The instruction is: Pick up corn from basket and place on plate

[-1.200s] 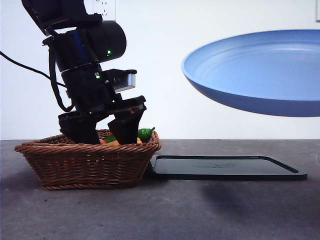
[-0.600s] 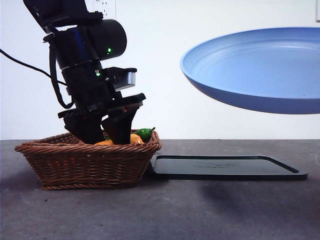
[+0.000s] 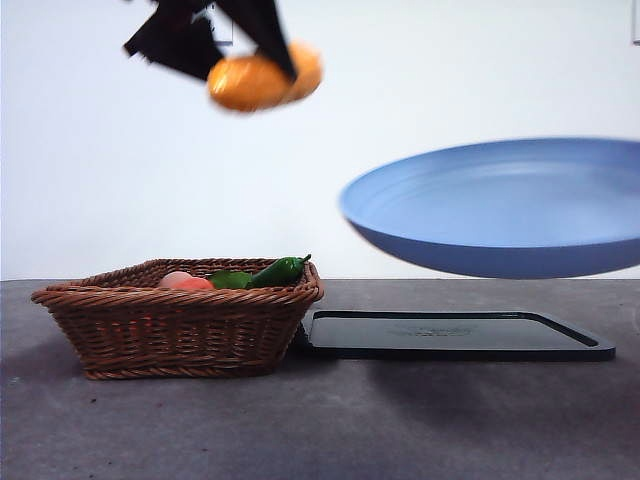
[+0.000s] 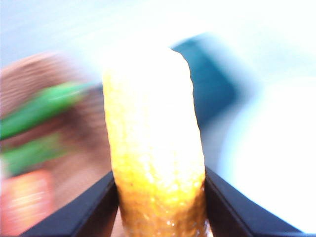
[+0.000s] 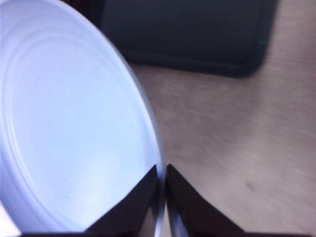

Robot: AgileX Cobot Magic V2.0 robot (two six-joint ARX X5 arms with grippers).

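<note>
The left pincer (image 3: 245, 45), which 0.5 s ago stands low inside the basket (image 3: 175, 325), is now at the top edge of the front view, high above the basket; only its 2 black jaw tips show there. The corn (image 3: 262, 80) has left the basket with it and hangs in mid-air, blurred by motion, clamped between the jaws. In the left wrist view the corn (image 4: 154, 148) stands between the 2 jaws, each jaw pressed against a side of the cob, so the left pincer (image 4: 160, 197) is closed on it. The plate (image 3: 500, 205) sits lower in the front view than 0.5 s ago and reaches further toward the basket side; it is off the surface, above the black tray (image 3: 450, 335). The right pincer (image 5: 162, 180) grips the plate (image 5: 64, 123) by its rim, the jaws nearly together with the thin rim between them.

With the arm gone from the basket, its contents show: a green pepper (image 3: 278, 270), a second green item just beside it, and a pinkish-red fruit (image 3: 182, 282), all below or at the braided rim. The basket rests on a dark grey surface (image 3: 400, 420), touching or almost touching the near corner of the flat black tray. A plain white wall (image 3: 450, 80) fills the background.

Open air lies between the held corn and the plate's near rim, and between the plate's underside and the tray.
</note>
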